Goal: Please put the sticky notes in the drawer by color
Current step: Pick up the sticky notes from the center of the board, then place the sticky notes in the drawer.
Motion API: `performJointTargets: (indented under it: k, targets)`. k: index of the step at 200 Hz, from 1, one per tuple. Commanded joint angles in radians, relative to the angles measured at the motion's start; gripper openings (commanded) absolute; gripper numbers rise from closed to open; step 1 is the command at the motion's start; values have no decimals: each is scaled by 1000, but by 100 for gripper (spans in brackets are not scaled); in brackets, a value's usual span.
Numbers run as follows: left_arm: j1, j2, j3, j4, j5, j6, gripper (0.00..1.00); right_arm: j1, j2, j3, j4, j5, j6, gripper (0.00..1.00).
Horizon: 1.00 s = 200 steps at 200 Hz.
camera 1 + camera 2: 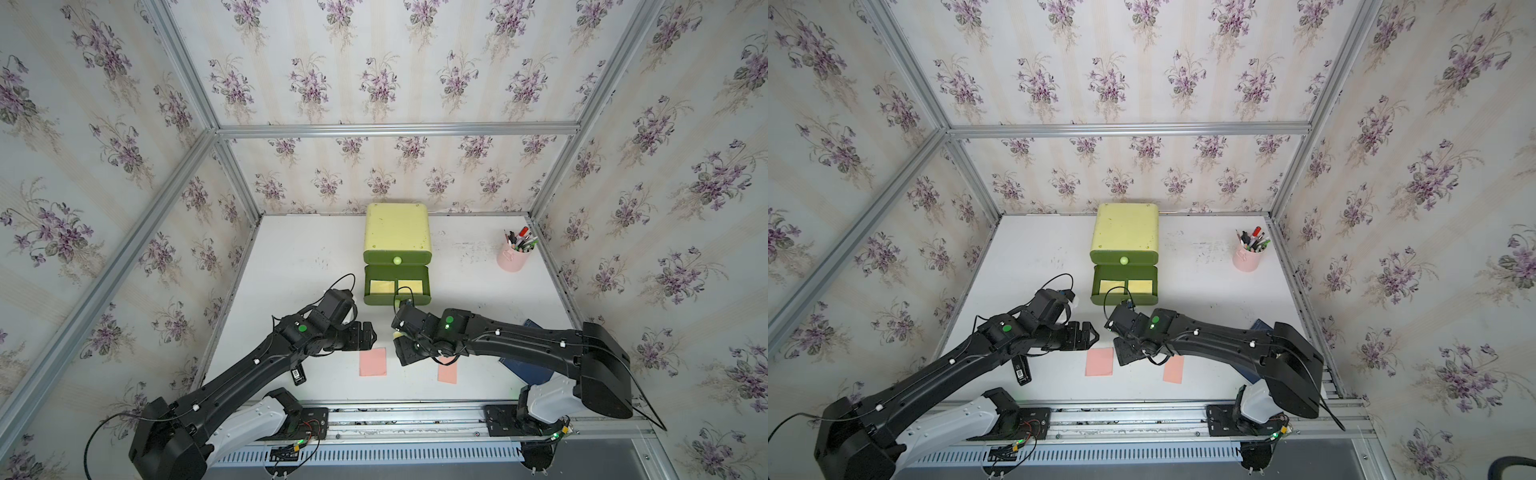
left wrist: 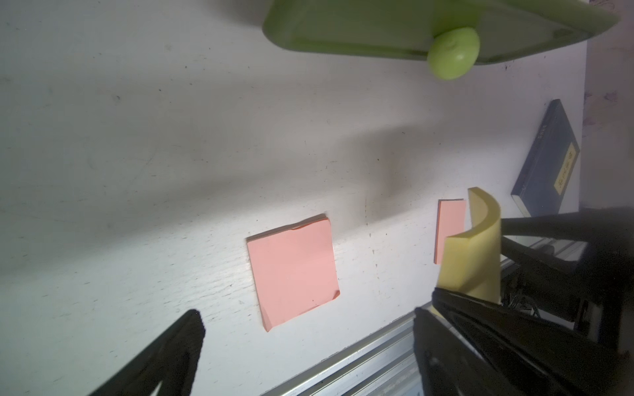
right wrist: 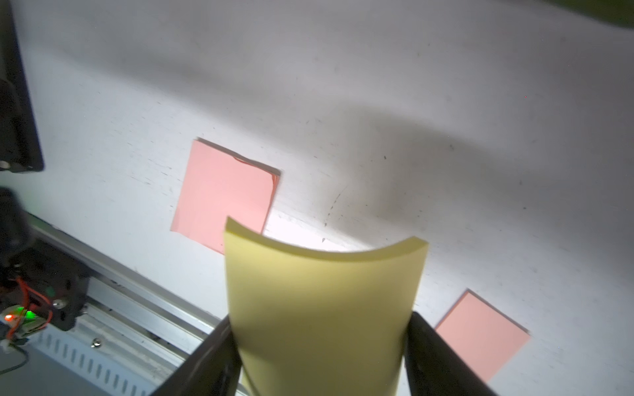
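Note:
My right gripper [image 3: 319, 329] is shut on a yellow sticky note [image 3: 322, 308], which bows between the jaws and is held off the table. It hangs in front of the pulled-out drawer [image 1: 396, 295] of the pale green chest [image 1: 397, 232]. Two yellow notes [image 1: 382, 286] lie inside that drawer. Two salmon pink notes [image 1: 372, 362] [image 1: 447, 372] lie flat on the white table. My left gripper [image 2: 308, 319] stands open just above the left pink note [image 2: 293, 271], with nothing in it. In both top views the two grippers [image 1: 1092, 334] [image 1: 1123, 353] are close together.
A pink pen cup [image 1: 514, 255] stands at the back right. A dark blue booklet [image 2: 549, 161] lies under my right arm, near the right wall. The chest's top drawer with its round knob [image 1: 397, 260] is closed. An aluminium rail [image 1: 415, 415] runs along the table's front edge.

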Motion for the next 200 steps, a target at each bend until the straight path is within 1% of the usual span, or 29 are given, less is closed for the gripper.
performJointTargets:
  k: [1, 37, 65, 93, 115, 146, 177, 200]
  targets:
    - [7, -18, 20, 0, -12, 2, 94, -34, -45, 45, -37, 8, -4, 75]
    - [9, -15, 49, -21, -31, 7, 94, -135, -60, 161, -61, -16, -37, 76]
    - [9, -9, 47, -24, -25, 5, 94, -231, -5, 241, -74, -27, -61, 78]
    - [9, -13, 44, -30, -35, 5, 94, -296, 67, 313, -84, -15, -78, 79]
    - [8, -8, 43, -31, -35, 8, 94, -326, 121, 352, -81, -17, -85, 79]
    - [9, 4, 36, -19, -32, 10, 94, -334, 182, 375, -80, 3, -85, 80]
    - [8, 8, 23, 0, -25, 10, 94, -338, 208, 365, -66, 32, -82, 82]
    - [9, 19, 26, 2, -18, 14, 94, -344, 242, 401, -89, 48, -87, 82]
